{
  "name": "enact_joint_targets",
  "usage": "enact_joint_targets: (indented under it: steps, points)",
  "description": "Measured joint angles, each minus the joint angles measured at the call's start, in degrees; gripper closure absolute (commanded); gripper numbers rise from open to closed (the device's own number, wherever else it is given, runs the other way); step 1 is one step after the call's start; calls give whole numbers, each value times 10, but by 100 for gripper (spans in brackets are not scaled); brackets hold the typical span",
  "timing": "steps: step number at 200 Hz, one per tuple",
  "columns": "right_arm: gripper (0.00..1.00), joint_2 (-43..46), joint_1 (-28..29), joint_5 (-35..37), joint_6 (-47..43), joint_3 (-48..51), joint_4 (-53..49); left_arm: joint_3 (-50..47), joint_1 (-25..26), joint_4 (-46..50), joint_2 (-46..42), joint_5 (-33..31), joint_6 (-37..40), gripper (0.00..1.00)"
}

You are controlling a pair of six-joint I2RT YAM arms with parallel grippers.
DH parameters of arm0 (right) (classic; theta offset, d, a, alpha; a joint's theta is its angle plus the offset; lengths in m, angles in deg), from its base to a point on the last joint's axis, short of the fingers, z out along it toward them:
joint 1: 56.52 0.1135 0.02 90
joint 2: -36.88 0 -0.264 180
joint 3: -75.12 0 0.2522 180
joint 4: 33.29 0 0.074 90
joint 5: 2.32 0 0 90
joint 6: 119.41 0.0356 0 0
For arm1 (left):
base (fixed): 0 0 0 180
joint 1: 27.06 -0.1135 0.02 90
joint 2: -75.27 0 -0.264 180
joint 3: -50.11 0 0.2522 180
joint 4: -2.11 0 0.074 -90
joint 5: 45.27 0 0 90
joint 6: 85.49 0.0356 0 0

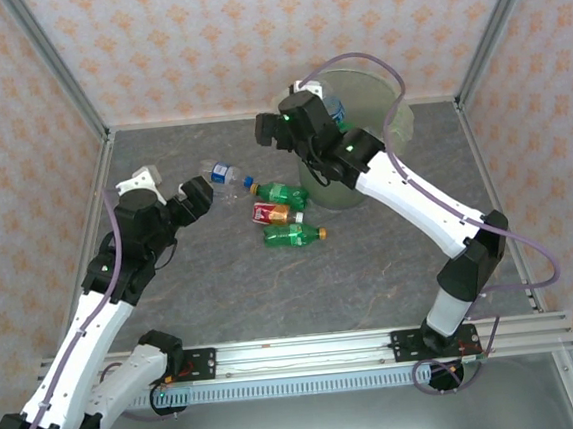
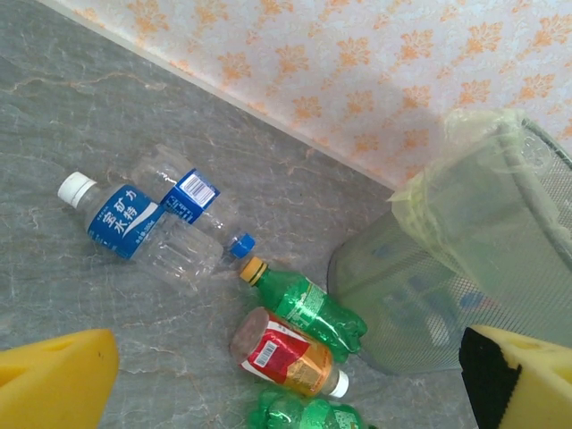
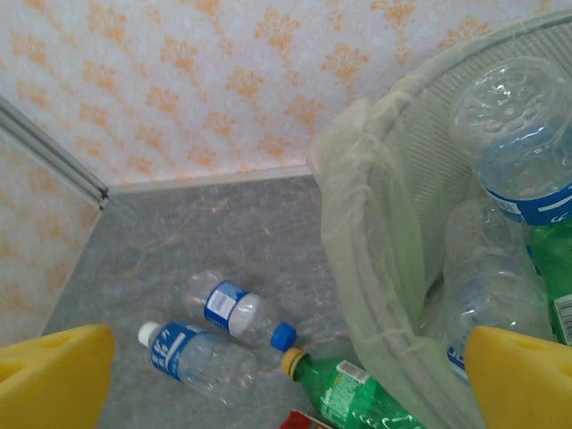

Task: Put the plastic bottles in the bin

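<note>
Five plastic bottles lie on the grey table left of the bin (image 1: pixel 399 119). Two are clear with blue labels (image 1: pixel 225 172), two are green with orange caps (image 1: pixel 283 193) (image 1: pixel 293 236), and a red-labelled one (image 1: pixel 271 213) lies between the green ones. My left gripper (image 1: pixel 172 187) hovers open just left of the clear pair, empty. My right gripper (image 1: pixel 288 116) hangs open and empty over the bin's left rim (image 3: pixel 357 223). Inside the bin lie clear blue-labelled bottles (image 3: pixel 518 143) and a green one (image 3: pixel 556 268). The left wrist view has the red-labelled bottle (image 2: pixel 286 353) between its yellow fingertips (image 2: pixel 54 380).
Patterned walls with metal posts enclose the table on the left, back and right. The bin stands at the back, close to the rear wall. A rail with the arm bases (image 1: pixel 309 353) runs along the near edge. Bare tabletop (image 1: pixel 372 277) lies in front of the bottles.
</note>
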Motion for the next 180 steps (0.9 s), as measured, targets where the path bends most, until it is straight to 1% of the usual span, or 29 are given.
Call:
enact_joint_targets:
  steps: [21,45,71,82,101,141,180]
  points:
    - [0,-2,20,18,-31,9,-7,0,0,12,-17,-1,0,1]
    - [0,-15,67,39,-70,10,-14,0,0,26,-38,-5,0,1]
    - [0,-45,103,42,-101,19,-21,0,0,45,-61,-10,0,1]
    - [0,-54,107,38,-112,30,-27,0,0,53,-70,-14,0,1]
    - [5,-71,109,26,-131,45,-44,-6,0,67,-86,-27,-6,1]
    - [9,-117,120,8,-174,51,-75,-31,0,98,-119,-40,-24,1]
    - [12,-144,125,-9,-210,111,-89,-31,0,112,-121,-46,-28,1]
